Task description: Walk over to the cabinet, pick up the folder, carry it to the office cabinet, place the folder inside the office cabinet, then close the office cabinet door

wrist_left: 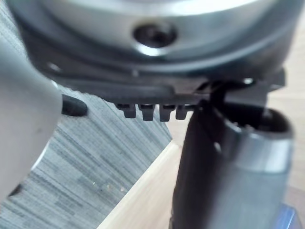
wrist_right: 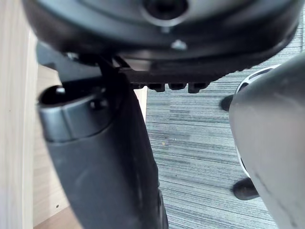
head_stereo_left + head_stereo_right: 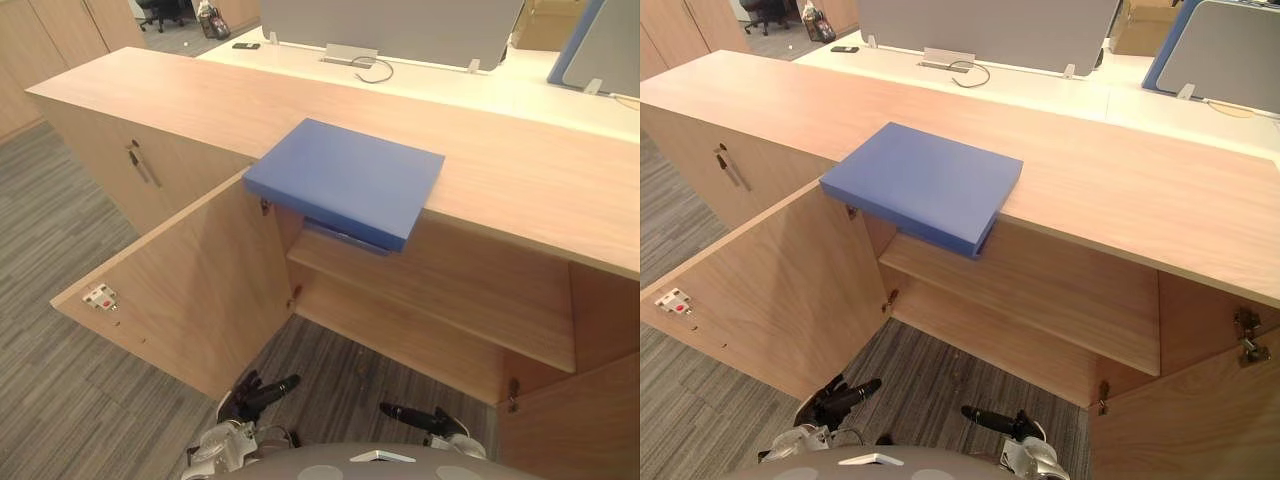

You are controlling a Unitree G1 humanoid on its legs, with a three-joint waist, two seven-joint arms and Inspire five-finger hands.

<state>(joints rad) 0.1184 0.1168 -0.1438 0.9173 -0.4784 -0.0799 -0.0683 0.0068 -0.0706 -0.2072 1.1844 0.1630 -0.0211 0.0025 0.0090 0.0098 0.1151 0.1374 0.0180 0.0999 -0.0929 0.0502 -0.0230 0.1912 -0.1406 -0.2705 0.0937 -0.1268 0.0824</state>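
A blue folder point(image 3: 345, 180) lay flat on the top of a long, light-wood office cabinet point(image 3: 520, 170). One corner and part of its front edge hung out past the cabinet's front lip, directly above an open compartment. Nothing was touching the folder.

Below it the compartment stood open. Its left door point(image 3: 190, 290) was swung wide toward the camera, with a small white catch plate point(image 3: 99, 296) on its inner face. The right door point(image 3: 1200, 420) was also open at the lower right. Inside, a single wooden shelf point(image 3: 450, 290) ran across the compartment, and grey striped carpet point(image 3: 60, 400) showed beneath. To the left, a neighbouring cabinet door was closed and had a slim metal handle point(image 3: 140, 163).

Both of the robot's hands hung low at the near edge of the scene, well below the folder and in front of the open compartment. The left hand point(image 3: 258, 393) had its dark fingers loosely extended and held nothing. The right hand point(image 3: 425, 417) was likewise relaxed and unclenched, gripping nothing. The two hands were apart from each other and from the doors.

Behind the cabinet was a pale desk point(image 3: 480, 85) with a grey divider screen point(image 3: 390, 25), a looped black cable point(image 3: 372, 70) and a small dark phone point(image 3: 246, 45).
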